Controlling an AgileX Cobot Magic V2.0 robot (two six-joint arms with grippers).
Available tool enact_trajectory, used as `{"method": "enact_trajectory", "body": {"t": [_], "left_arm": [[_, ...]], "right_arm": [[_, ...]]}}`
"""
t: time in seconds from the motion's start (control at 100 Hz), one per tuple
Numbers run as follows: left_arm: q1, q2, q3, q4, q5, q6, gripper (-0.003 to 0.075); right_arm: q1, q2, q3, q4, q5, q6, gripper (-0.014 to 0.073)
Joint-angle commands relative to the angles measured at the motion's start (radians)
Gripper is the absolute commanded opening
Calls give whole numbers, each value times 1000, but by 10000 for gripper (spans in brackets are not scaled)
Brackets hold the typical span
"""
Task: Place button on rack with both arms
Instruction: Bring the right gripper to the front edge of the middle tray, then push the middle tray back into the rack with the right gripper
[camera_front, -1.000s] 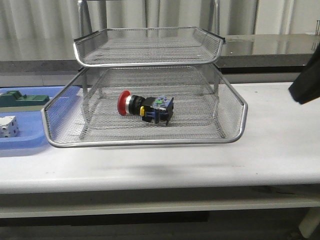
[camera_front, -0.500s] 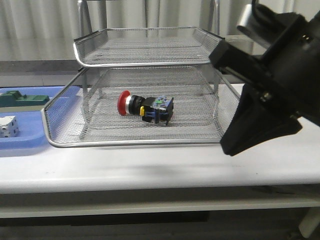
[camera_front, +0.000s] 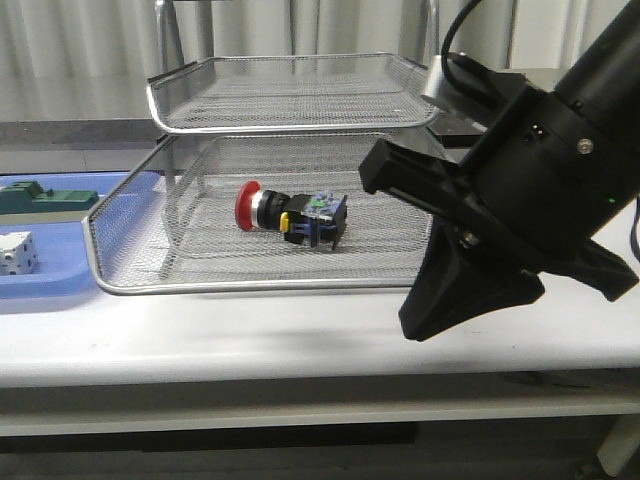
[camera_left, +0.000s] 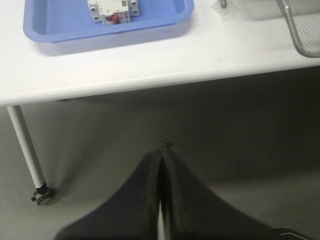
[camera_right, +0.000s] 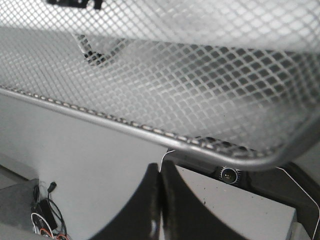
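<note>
The button (camera_front: 290, 213) lies on its side in the lower tray of the silver wire-mesh rack (camera_front: 290, 288), red head to the left. No gripper touches it. My right arm fills the right of the front view, in front of the rack's right front corner. Its gripper (camera_front: 420, 322) points down and left over the table's front edge. In the right wrist view this gripper (camera_right: 159, 169) is shut and empty, just outside the rack's rim (camera_right: 150, 131). My left gripper (camera_left: 161, 149) is shut and empty, low over the floor beside the table. A rack corner (camera_left: 300, 35) shows there.
A flat blue tray (camera_front: 40, 290) lies left of the rack with a white cube-shaped part (camera_front: 15, 253) and a green block (camera_front: 45, 198). The left wrist view shows that tray (camera_left: 65, 35), the white part (camera_left: 112, 11) and a table leg (camera_left: 25, 145).
My right arm has swung in from the right edge of the front view to in front of the rack's right front corner. The button has not moved.
</note>
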Motion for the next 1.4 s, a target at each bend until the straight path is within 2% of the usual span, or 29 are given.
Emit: {"method": "enact_trajectory", "body": {"t": [0.0, 1.17, 1.39], "left_arm": [[0, 6, -26, -2, -60, -13, -21], [0, 6, -26, -2, -60, -13, -21], [0, 6, -26, -2, -60, -13, -21]], "right_arm": [[4, -22, -30, 24, -48, -5, -60], [6, 47, -31, 24, -255, -5, -60], [6, 66, -82, 11, -275, -5, -60]]}}
